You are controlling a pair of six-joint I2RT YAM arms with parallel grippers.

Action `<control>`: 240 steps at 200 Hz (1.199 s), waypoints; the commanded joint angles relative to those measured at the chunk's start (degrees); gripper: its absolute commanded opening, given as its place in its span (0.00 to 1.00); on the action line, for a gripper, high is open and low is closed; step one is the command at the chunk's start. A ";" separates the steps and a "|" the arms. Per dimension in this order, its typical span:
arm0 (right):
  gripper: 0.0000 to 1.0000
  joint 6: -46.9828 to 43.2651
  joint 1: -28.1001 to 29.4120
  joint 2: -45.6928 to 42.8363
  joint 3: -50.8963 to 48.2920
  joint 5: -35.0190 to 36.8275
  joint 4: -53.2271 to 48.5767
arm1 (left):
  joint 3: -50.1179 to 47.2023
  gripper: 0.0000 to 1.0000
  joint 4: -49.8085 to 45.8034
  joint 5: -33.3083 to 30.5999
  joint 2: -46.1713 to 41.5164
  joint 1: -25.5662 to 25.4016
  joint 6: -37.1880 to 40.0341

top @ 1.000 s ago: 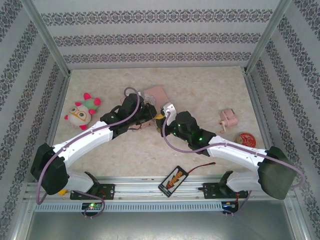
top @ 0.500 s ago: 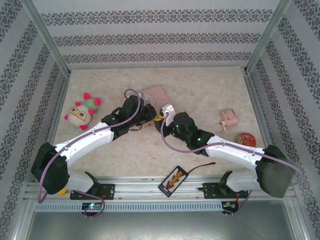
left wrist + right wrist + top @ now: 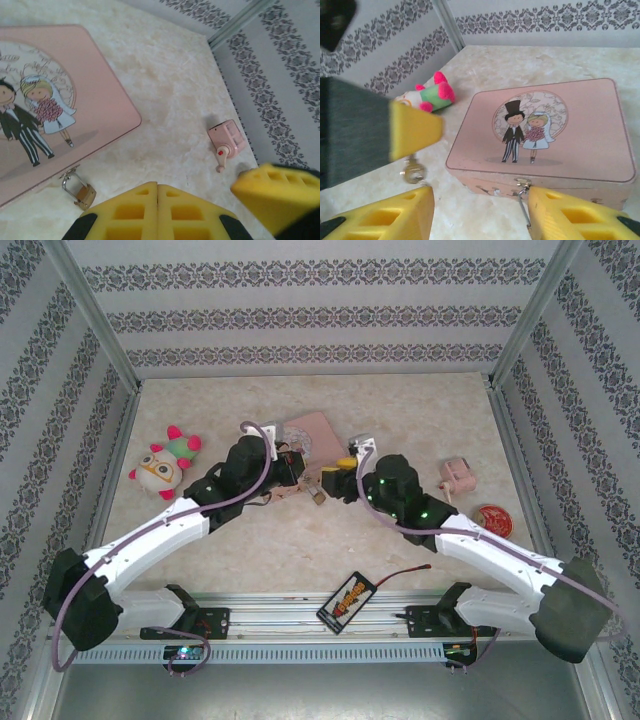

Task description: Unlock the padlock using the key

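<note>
Left wrist view: we are seeing a pink rectangular tin box (image 3: 100,95) sitting on the beige marbled tabletop (image 3: 170,115). The small brass padlock with a silver shackle (image 3: 79,189) is lying just beside the tin's edge. Our left end effector (image 3: 157,212) is showing its yellow pads pressed together, and our right end effector (image 3: 480,220) is standing apart.

The left arm (image 3: 140,540) and the right arm (image 3: 495,552) are white tubes with black joints. A thin purple cable (image 3: 247,423) runs along each one. Small green lights (image 3: 400,502) glow on the right arm. The fingers (image 3: 125,215) are yellow blocks with square holes.
</note>
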 commanded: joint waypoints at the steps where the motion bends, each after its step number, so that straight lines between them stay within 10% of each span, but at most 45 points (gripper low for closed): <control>1: 0.52 8.44 -3.76 0.28 0.55 -11.55 0.85 | -0.55 0.00 3.09 3.40 -2.69 -0.39 9.16; 69: 0.50 18.60 -11.78 3.25 -1.48 -27.67 11.31 | -5.09 0.00 15.31 14.62 -6.72 2.96 10.54; 240: 0.52 25.29 -14.62 -1.65 -3.71 -35.24 28.46 | -1.48 0.00 29.92 27.93 -1.21 4.62 4.31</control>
